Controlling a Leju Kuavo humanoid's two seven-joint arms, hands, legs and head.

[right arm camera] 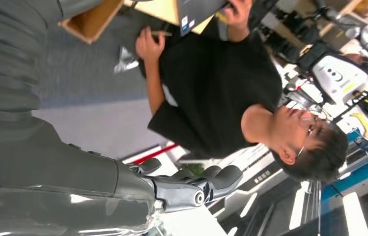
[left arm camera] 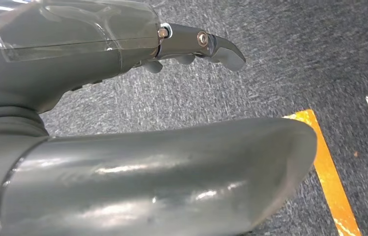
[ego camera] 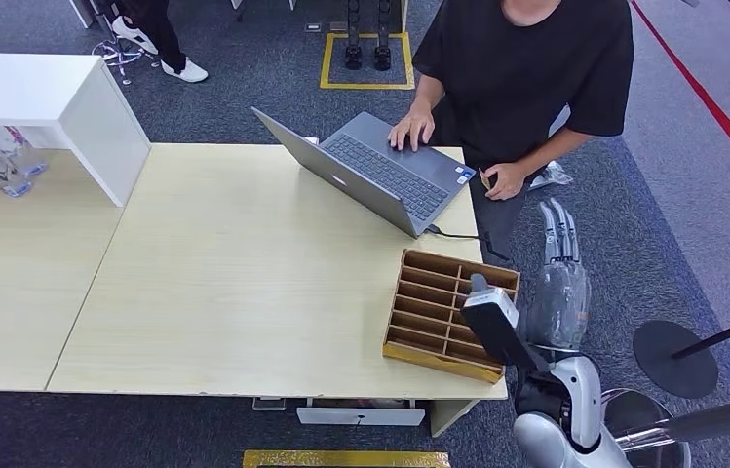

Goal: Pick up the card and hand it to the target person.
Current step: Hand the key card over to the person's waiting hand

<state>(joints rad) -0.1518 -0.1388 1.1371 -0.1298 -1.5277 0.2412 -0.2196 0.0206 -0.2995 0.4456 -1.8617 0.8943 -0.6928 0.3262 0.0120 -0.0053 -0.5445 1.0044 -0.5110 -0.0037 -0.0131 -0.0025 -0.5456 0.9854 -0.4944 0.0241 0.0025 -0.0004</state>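
Observation:
A person in a black T-shirt (ego camera: 526, 68) stands at the table's far right corner. One of their hands rests on a grey laptop (ego camera: 380, 174). Their other hand pinches a small thin card (ego camera: 484, 179), also seen edge-on as the card (right arm camera: 161, 33) in the right wrist view. My right hand (ego camera: 560, 268) is stretched out beyond the table's right edge, below that hand, fingers (right arm camera: 199, 187) straight and apart, holding nothing. My left hand (left arm camera: 73, 49) hangs over grey carpet with its fingers (left arm camera: 211, 46) extended and empty.
A wooden slotted organiser (ego camera: 443, 314) sits at the table's front right corner, just left of my right arm. A laptop cable (ego camera: 458, 235) trails off the edge. A white cabinet (ego camera: 39, 97) stands far left. A round stand base (ego camera: 674, 358) is on the floor at right.

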